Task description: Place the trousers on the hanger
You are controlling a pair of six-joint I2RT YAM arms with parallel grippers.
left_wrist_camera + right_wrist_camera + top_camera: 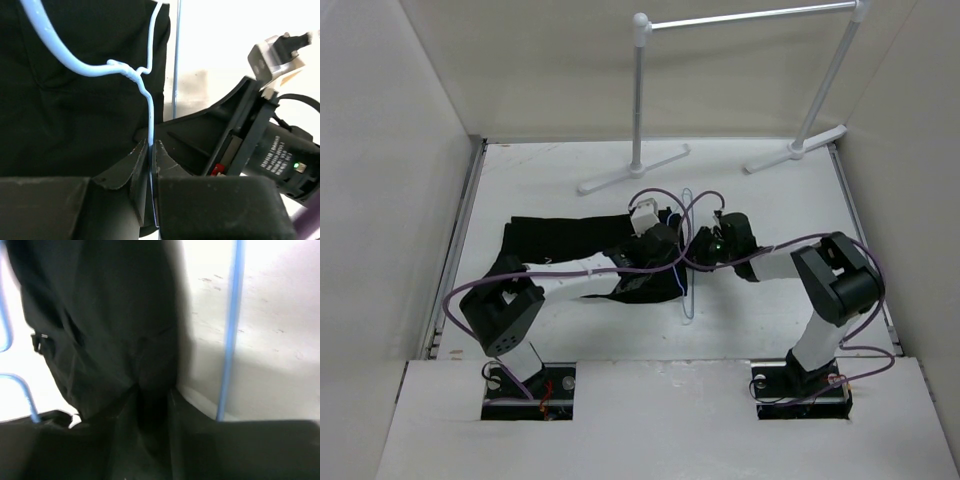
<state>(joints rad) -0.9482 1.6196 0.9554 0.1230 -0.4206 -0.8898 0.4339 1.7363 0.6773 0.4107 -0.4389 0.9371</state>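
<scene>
The black trousers (570,238) lie spread across the middle of the table, mostly left of centre. The thin pale blue hanger (688,255) stands edge-on between the two grippers. My left gripper (658,250) is shut on the hanger's wire stem just below its twisted neck (131,73). My right gripper (712,243) is closing on a fold of the trousers (125,315), with the hanger's bar (231,330) running beside it. In the left wrist view the trousers (75,110) lie behind the hanger.
A white tube garment rack (740,20) stands at the back of the table, its feet (632,170) just beyond the trousers. White walls close in the left, right and back sides. Purple cables loop over both arms.
</scene>
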